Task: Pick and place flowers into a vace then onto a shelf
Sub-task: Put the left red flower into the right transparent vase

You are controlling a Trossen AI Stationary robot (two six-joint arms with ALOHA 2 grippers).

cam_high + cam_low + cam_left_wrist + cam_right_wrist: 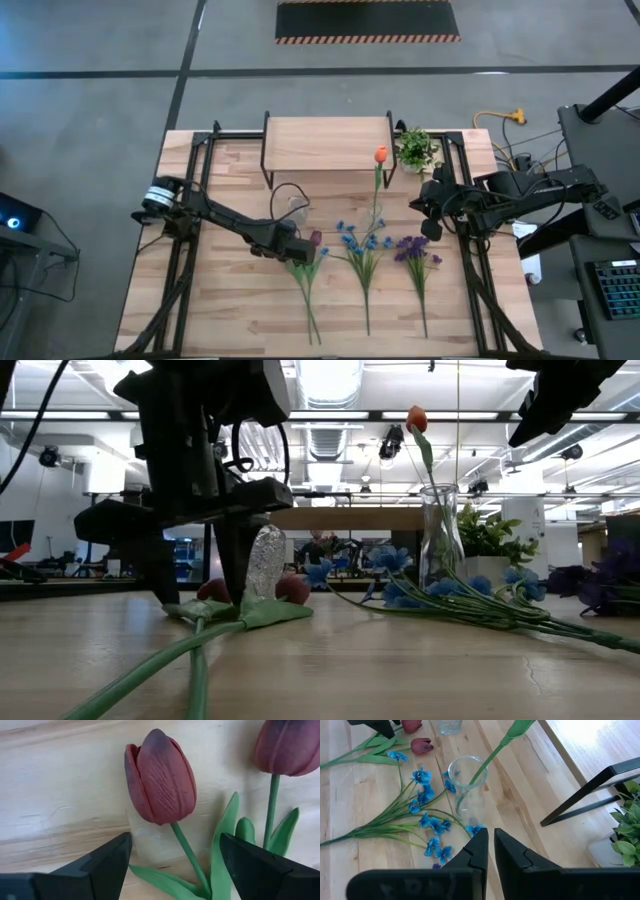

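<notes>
High view: the left tool (297,243) sat mid-frame, spread over the dark red tulips (314,240) on the counter (230,310); the right tool (430,222), clenched and empty, hung right of centre. Right wrist view: an orange tulip's stem (487,757) stood in the glass vase (466,790).

- Both arms: dark, near-black links, boxy joint housings.
- Left arm (215,215): silver-grey cylindrical motor cap at the end far from its gripper; thin black cable loops just behind the wrist.
- Left fingers (107,862): matte black, wedge-shaped, faceted.
- Right fingers (477,852): black, angular, stepped inner edges.
</notes>
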